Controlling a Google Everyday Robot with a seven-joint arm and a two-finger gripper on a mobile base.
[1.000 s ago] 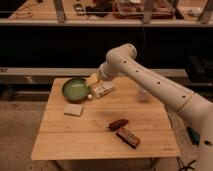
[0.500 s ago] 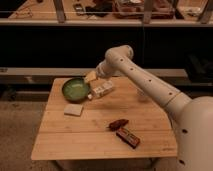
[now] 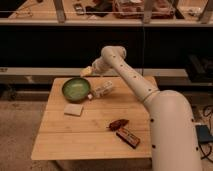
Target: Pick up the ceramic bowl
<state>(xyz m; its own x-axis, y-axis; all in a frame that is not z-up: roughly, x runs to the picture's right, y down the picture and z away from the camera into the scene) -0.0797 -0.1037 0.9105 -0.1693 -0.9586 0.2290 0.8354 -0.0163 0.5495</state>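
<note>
The ceramic bowl (image 3: 76,89) is round and shallow, glossy green inside with a darker rim. It sits at the far left of the wooden table (image 3: 95,132). My gripper (image 3: 87,73) is at the end of the white arm, just above and to the right of the bowl's far rim. The white arm reaches in from the lower right and bends at an elbow over the table's far edge.
A pale white-and-yellow package (image 3: 103,90) lies right beside the bowl. A white square pad (image 3: 73,109) lies in front of the bowl. A reddish-brown item (image 3: 119,123) and a dark snack bar (image 3: 128,137) lie near the front right. A dark counter with shelves stands behind.
The arm has swung left and the gripper has moved closer to the bowl's far rim. The bowl and other items have not moved.
</note>
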